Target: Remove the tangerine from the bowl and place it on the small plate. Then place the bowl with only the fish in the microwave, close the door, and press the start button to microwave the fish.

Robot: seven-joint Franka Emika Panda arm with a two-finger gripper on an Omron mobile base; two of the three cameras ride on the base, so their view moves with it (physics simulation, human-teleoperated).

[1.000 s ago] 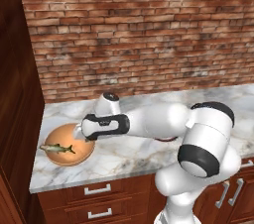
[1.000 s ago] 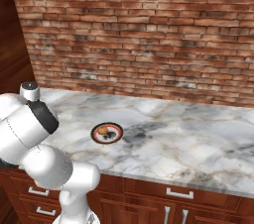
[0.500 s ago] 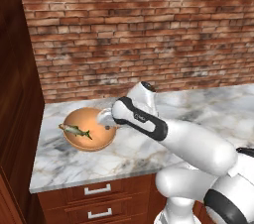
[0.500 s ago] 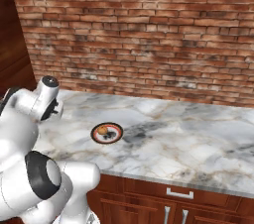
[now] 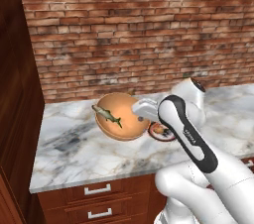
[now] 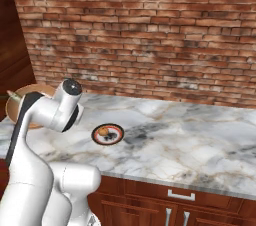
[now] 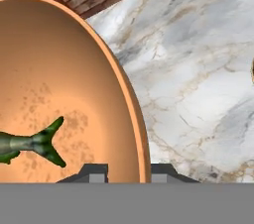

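**Orange-tan bowl lifted over marble counter, fish inside**

Orange-tan and tilted, the bowl (image 5: pixel 121 117) hangs at centre-left of the left base view, above the marble counter (image 5: pixel 74 143), with the gripper (image 5: pixel 140 110) clamped on its right-hand rim. In the hand view the two dark fingertips (image 7: pixel 94 173) rise at the bottom edge, one on each side of the bowl's (image 7: pixel 59 94) thin wall, so the pincer stands narrow, holding the rim between its fingers. The fish (image 5: pixel 106 114) lies across the bowl's inside in the left base view, its head toward the upper left; the hand view shows its forked tail (image 7: pixel 47 141) at lower left against the speckled inner surface.

The small plate (image 6: pixel 107 134) sits flat on the counter (image 6: pixel 190 145) at centre-left of the right base view, and the tangerine (image 6: pixel 103 131) rests on it, on the plate's left part. In the left base view the plate (image 5: pixel 161 132) shows just right of the bowl's lower edge, partly behind the white arm (image 5: pixel 188 134), with the tangerine (image 5: pixel 158 129) as a small orange spot on it.

A sliver of the bowl (image 6: pixel 30 90) shows at the far left of the right base view, behind the arm (image 6: pixel 47 115). A red brick wall (image 5: pixel 139 29) fills the upper part of both base views; brown wooden drawers (image 5: pixel 99 196) with silver handles run under the counter edge.
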